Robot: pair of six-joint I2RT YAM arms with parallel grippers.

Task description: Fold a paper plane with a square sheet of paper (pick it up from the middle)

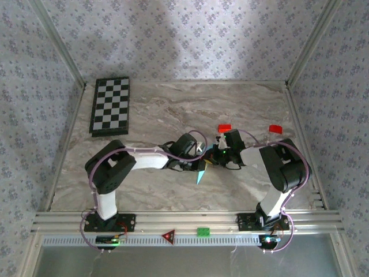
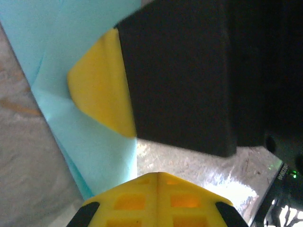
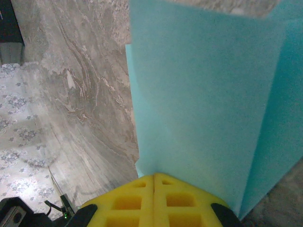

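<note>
The paper plane [image 1: 200, 174] is a folded light cyan sheet, a narrow pointed sliver below the spot where both grippers meet at the table's middle. My right gripper [image 3: 155, 175] is shut, and the paper [image 3: 203, 94] rises straight from its fingertips, with a fold line along its right side. In the left wrist view the paper [image 2: 90, 151] hangs at the left, and a yellow fingertip [image 2: 102, 94] of the right gripper presses on it. My left gripper [image 2: 158, 174] is shut just right of the paper's edge, with no paper visible in its seam.
Two small red blocks [image 1: 224, 127] [image 1: 275, 128] lie behind the grippers. A checkerboard [image 1: 110, 106] sits at the far left. A green block [image 1: 203, 231] and a red triangle [image 1: 168, 235] rest on the front rail. Patterned walls enclose the marble table [image 1: 155, 109].
</note>
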